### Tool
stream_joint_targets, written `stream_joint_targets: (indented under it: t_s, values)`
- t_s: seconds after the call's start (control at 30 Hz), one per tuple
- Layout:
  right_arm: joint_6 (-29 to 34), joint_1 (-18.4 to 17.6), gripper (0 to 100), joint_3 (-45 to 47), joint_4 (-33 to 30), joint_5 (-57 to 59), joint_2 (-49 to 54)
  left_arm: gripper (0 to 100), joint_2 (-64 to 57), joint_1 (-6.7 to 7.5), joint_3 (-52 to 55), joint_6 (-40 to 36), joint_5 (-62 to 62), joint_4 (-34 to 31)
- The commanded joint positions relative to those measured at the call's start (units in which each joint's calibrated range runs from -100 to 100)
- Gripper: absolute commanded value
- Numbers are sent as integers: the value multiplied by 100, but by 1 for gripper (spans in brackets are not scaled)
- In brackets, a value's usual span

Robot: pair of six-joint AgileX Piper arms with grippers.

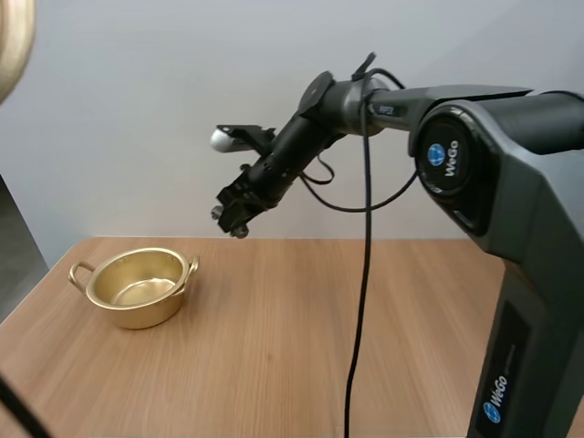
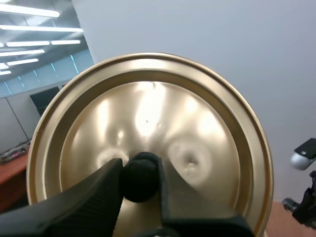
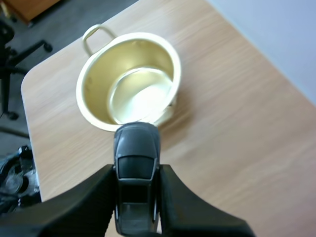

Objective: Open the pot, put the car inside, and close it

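A gold pot [image 1: 137,287] stands open and empty on the left of the wooden table [image 1: 319,338]. My right gripper [image 1: 233,214] hangs in the air up and to the right of it. In the right wrist view the right gripper [image 3: 137,173] is shut on a dark grey toy car [image 3: 136,148], nose pointing at the pot's rim [image 3: 89,106] below. My left gripper [image 2: 140,173] is shut on the black knob [image 2: 140,180] of the gold lid [image 2: 197,128], held up high. The lid's edge [image 1: 14,36] shows at the high view's upper left.
The table's left edge [image 1: 36,287] runs close to the pot. Bare wood stretches from the pot to the right arm's base [image 1: 529,347]. A chair base [image 3: 19,54] stands on the floor beyond the table corner.
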State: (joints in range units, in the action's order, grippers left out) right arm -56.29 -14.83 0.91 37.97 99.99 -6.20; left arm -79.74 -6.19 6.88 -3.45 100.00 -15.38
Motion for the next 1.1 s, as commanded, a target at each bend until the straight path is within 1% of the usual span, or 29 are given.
stream_joint_targets:
  t_s: [0.0, 0.1, 0.23, 0.37, 0.5, 0.67, 0.73, 0.9, 1.07]
  values:
    - [5, -391, 0, -2, -34, 1, -144, 0, -368, -4, -3, 124, 0, -94]
    - [5, -699, 0, -2, -167, 1, -341, 0, -552, -4, -3, 200, 0, -270]
    - [52, -1049, 0, -71, -620, -900, -588, 0, -792, -4, -3, 208, 0, -228]
    - [406, -1263, 0, -704, -1184, -981, -1027, 0, -914, -4, -3, 208, 0, -74]
    - [608, -1271, 0, -1425, -1367, -966, -1386, 0, -919, -4, -3, 208, 0, -39]
    - [643, -1280, 0, -2223, -1388, -761, -1778, 0, -919, -4, -3, 208, 0, 132]
    - [673, -1280, 0, -2436, -1388, -707, -1959, 0, -919, -4, -3, 208, 0, 173]
    - [673, -1296, 0, -2925, -1349, -150, -2513, 0, -919, -4, -3, 208, 0, 197]
    - [709, -1296, 0, -3331, -1319, -15, -2891, 0, -930, -4, -3, 208, 0, 195]
